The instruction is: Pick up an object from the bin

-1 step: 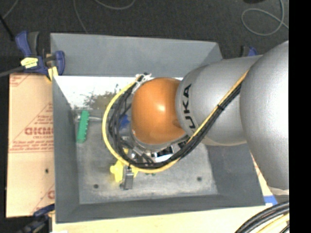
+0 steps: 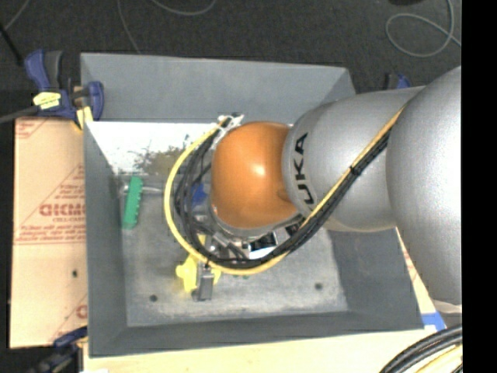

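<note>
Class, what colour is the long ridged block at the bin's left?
The block is green; camera view.

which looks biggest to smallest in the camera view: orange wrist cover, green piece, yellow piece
1. orange wrist cover, nearest the camera, so it looks oversized
2. green piece
3. yellow piece by the gripper, maybe partly hidden, so unsure against green

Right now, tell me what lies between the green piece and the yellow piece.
Between green piece and yellow piece: bare bin floor, in the camera view.
</note>
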